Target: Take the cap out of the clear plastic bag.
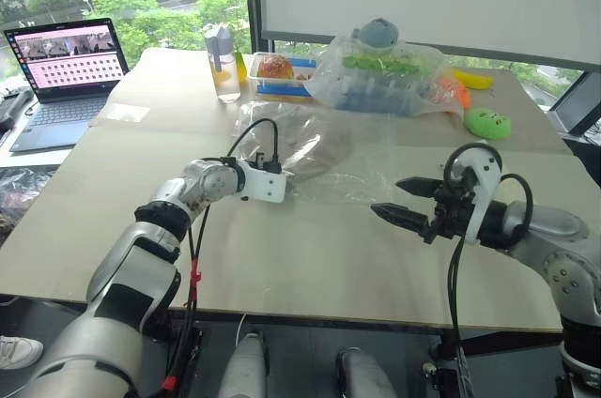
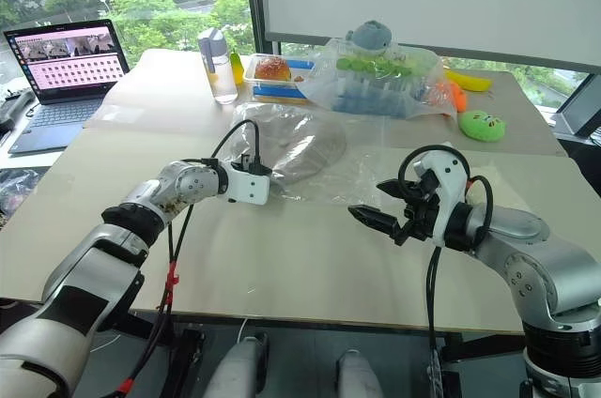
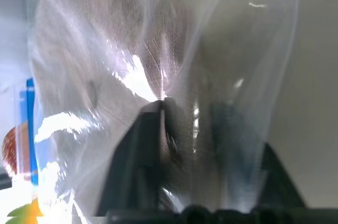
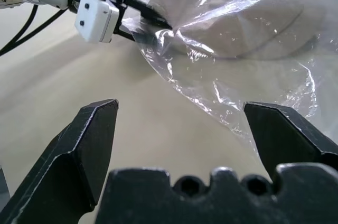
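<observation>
So far, task's barely begun: cap [image 2: 305, 146] sits fully inside clear plastic bag [image 2: 371, 173], lying flat mid-surface [image 2: 310, 267]. My left hand [image 4: 145, 19] is at the bag's near-left edge, fingers closing on a pinch of plastic. Right hand [image 2: 377, 206] hovers just beside the bag's other side, spread wide, grasping nothing. Cap extraction's all left to do.

No readable text, label or number anywhere, laptop screen [image 1: 73, 58] too small.
</observation>
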Controlling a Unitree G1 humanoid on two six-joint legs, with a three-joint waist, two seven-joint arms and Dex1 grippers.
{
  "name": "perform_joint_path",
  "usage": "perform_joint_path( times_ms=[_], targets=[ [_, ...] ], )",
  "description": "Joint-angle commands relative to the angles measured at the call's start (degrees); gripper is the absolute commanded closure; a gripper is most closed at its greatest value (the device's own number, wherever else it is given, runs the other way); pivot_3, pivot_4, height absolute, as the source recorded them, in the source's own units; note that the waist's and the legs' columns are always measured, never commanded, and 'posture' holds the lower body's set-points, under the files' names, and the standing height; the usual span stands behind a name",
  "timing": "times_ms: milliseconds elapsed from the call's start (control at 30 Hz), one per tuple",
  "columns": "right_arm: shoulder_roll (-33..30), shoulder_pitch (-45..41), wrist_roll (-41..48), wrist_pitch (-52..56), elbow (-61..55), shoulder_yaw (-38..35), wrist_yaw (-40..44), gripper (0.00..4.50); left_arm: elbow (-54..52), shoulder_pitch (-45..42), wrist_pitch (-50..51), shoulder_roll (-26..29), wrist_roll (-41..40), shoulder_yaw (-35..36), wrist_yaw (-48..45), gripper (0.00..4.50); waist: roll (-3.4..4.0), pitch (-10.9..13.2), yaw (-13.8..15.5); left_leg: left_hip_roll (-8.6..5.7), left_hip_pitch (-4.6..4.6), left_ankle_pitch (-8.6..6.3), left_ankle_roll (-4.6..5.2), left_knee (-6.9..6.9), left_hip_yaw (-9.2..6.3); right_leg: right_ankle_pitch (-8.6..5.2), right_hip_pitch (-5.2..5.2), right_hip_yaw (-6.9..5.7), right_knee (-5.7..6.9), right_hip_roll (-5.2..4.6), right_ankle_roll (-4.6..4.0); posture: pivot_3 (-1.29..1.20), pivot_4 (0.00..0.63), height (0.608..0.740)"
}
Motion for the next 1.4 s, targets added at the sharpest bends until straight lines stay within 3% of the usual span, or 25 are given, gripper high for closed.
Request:
perform_joint_path(
  times_ms=[33,233,400,500,600,833,967,1167,1367,1400],
  targets=[
    [-0.5,-1.69,-1.06,-2.42,0.54,0.27,0.31,0.0,2.09,1.58,-3.75,5.97,0.28,0.49,0.46,4.48,0.0,0.0,-0.67,0.0,0.0,0.0,0.0,-0.03,0.0,0.0,-0.03,0.0,0.01,0.0,0.0,0.0,0.15,0.74],
    [0.35,-3.75,-2.36,-4.07,3.04,2.33,1.05,0.0,8.77,0.9,-12.35,17.44,7.8,-3.31,9.98,4.48,0.0,0.0,-3.38,0.05,0.16,0.01,0.01,-0.27,0.0,0.01,-0.1,0.02,0.1,0.06,-0.01,0.0,0.15,0.74],
    [1.69,-6.39,-4.06,-5.62,5.79,5.17,1.57,0.0,12.86,-2.62,-14.52,22.33,21.87,-11.58,37.24,4.48,-0.01,0.0,-3.49,0.05,0.17,0.0,0.01,-0.25,0.0,0.01,-0.12,0.04,0.13,0.06,0.0,0.0,0.15,0.74],
    [2.04,-7.55,-4.9,-6.34,7.03,6.17,2.12,0.0,14.06,-2.64,-20.26,22.51,25.26,-15.02,42.05,4.48,-0.01,0.0,-2.82,0.02,0.12,0.0,0.0,-0.24,0.01,-0.02,-0.15,0.04,0.09,0.04,0.04,0.0,0.15,0.74],
    [2.25,-8.06,-5.28,-6.54,7.64,6.27,2.25,0.0,14.8,-3.09,-22.93,19.85,22.36,-13.28,41.77,4.48,-0.03,0.02,-1.38,0.02,0.02,-0.01,-0.02,-0.27,0.04,-0.03,-0.23,0.03,0.06,0.02,0.03,0.0,0.15,0.74],
    [2.58,-7.37,-5.6,-5.94,6.61,5.96,1.7,0.0,14.38,-3.26,-26.06,11.5,10.69,-5.76,31.2,4.48,-0.03,0.01,1.25,0.02,0.01,-0.02,-0.03,-0.25,0.21,-0.02,-0.19,0.02,0.05,-0.09,0.01,0.0,0.15,0.74],
    [1.93,-6.35,-5.73,-5.56,5.79,4.62,0.61,0.0,9.8,-4.35,-32.79,8.84,9.15,-5.78,27.49,4.48,-0.03,0.01,1.43,0.02,-0.1,-0.01,-0.03,-0.2,0.23,0.0,-0.19,0.01,0.02,-0.09,0.0,0.0,0.15,0.74],
    [2.69,-6.37,-3.29,-4.36,4.05,0.43,-2.19,0.0,4.15,-5.99,-41.37,7.29,14.65,-8.4,28.82,4.48,-0.04,0.02,0.51,0.02,-0.15,0.0,-0.02,-0.22,0.22,0.1,-0.22,0.01,0.05,-0.04,-0.07,0.0,0.15,0.74],
    [3.9,-6.86,-0.2,-1.89,2.96,-4.58,-6.61,0.0,4.96,-10.06,-43.64,8.85,28.61,-15.18,40.03,4.48,-0.04,0.02,-0.12,0.03,-0.01,0.0,-0.02,-0.15,0.22,0.01,-0.11,0.03,0.06,-0.04,0.12,0.0,0.15,0.74],
    [3.9,-6.7,-0.04,-1.72,2.81,-4.74,-7.05,0.0,5.26,-10.69,-44.12,9.1,30.53,-16.32,42.43,3.79,-0.04,0.02,-0.13,0.03,-0.01,0.0,-0.02,-0.15,0.22,0.01,-0.12,0.03,0.07,-0.04,0.12,0.0,0.15,0.74]
  ],
)
